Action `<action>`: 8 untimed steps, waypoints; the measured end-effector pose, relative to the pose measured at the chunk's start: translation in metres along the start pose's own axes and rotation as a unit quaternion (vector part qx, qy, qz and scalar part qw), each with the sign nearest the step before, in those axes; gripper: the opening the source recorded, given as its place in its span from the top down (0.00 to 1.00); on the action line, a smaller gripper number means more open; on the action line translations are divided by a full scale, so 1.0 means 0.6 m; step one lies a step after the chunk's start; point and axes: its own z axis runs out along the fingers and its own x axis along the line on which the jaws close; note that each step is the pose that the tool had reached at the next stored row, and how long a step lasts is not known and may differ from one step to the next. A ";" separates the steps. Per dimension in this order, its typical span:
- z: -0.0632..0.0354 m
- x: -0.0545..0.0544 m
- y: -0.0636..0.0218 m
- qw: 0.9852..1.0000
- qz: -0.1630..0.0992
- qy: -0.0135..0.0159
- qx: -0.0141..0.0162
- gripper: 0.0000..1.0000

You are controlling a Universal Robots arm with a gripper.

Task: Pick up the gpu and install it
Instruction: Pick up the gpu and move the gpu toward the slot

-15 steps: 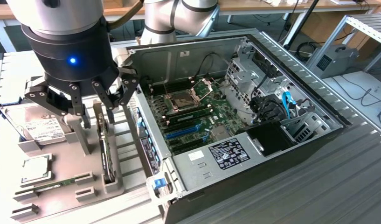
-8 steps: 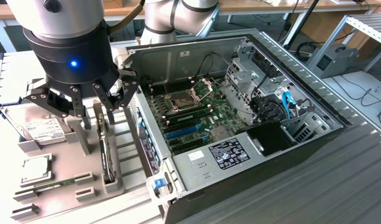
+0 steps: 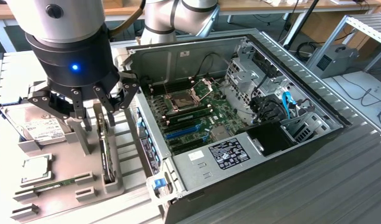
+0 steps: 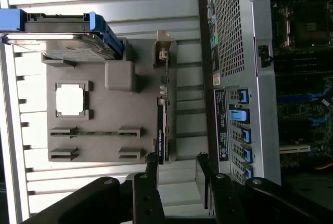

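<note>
The gpu (image 3: 106,151) is a thin black card standing on its edge in a slot of the grey parts holder (image 3: 65,156), in the exterior view's left. In the wrist view the gpu (image 4: 161,130) shows as a dark strip with its silver bracket (image 4: 162,52) at the far end. My gripper (image 3: 95,116) hangs just above the card, open, with nothing between its fingers. In the wrist view my gripper (image 4: 177,174) stands with one fingertip (image 4: 152,169) close to the card's near end and the other off toward the case.
An open computer case (image 3: 240,126) with its motherboard (image 3: 190,116) lies to the exterior view's right of the holder. The holder (image 4: 104,115) also carries a hard drive (image 4: 62,44) in a blue carrier, a processor (image 4: 70,99) and a green memory stick (image 4: 93,133).
</note>
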 end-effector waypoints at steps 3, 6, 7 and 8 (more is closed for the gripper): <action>0.001 0.000 0.000 1.000 0.000 0.000 0.000 0.58; 0.002 0.000 0.000 1.000 0.000 0.000 0.000 0.58; 0.003 0.000 0.000 1.000 0.000 0.000 0.000 0.58; 0.003 0.000 0.000 1.000 0.000 0.000 0.000 0.58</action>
